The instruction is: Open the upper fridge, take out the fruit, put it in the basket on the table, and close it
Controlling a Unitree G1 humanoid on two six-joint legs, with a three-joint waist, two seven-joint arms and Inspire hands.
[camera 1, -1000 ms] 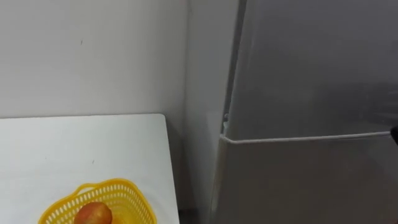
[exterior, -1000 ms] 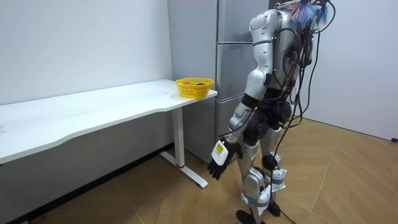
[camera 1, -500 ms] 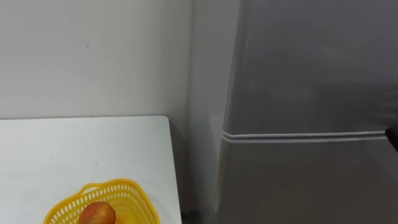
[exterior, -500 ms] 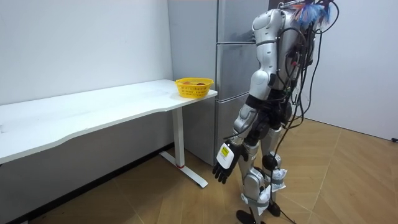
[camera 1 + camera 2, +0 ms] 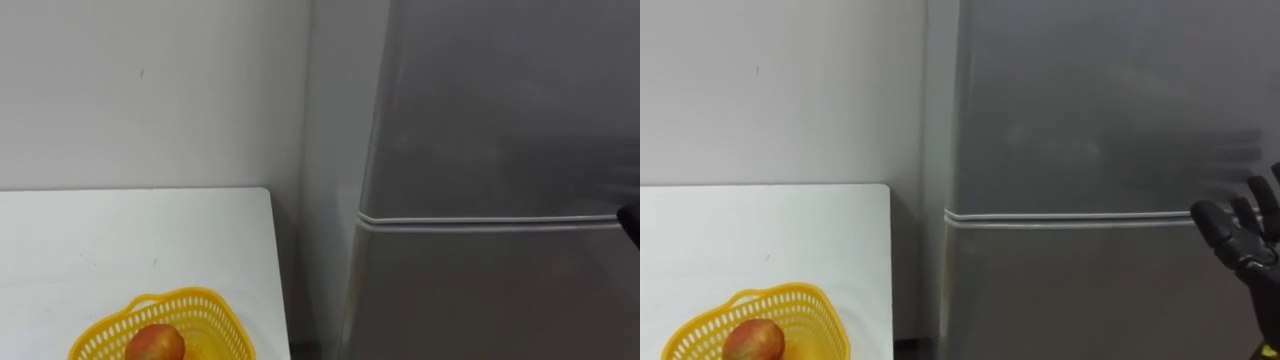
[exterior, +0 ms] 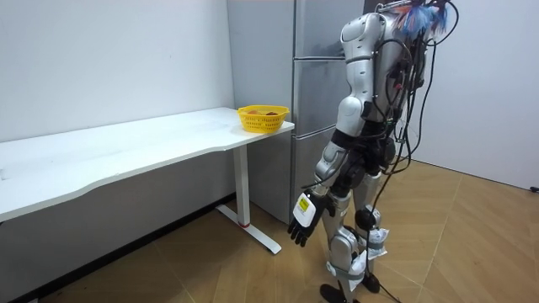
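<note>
- My right hand (image 5: 1238, 246) is raised in front of the grey fridge (image 5: 1090, 150). Its fingers (image 5: 1206, 216) are straight and spread apart, and it holds nothing.
- I cannot tell if this hand touches the fridge or is only close before it.
- The fingertips are at the height of the pale seam (image 5: 1060, 217) between the two doors. The seam runs away to the left of the hand.
- The upper door (image 5: 1100, 90) is above and to the left of my right hand, and it looks closed. What is inside the upper fridge is hidden behind it.
- The lower door (image 5: 1070, 290) is below the seam, to the left of the hand, and it looks closed too.
- Well apart to the left of my right hand, past the side of the fridge, is the white tabletop (image 5: 130, 230). It stands against the light wall (image 5: 150, 90).
- On the near part of the tabletop stands a yellow basket (image 5: 218, 308). A red and yellow fruit (image 5: 155, 343) lies in it.
- In the room view I stand upright on the wooden floor (image 6: 472, 236), facing the fridge, just beside the end of the tabletop.
- My left hand (image 6: 298, 227) hangs low beside my leg, far under the level of the tabletop. Its fingers are relaxed and it holds nothing.
</note>
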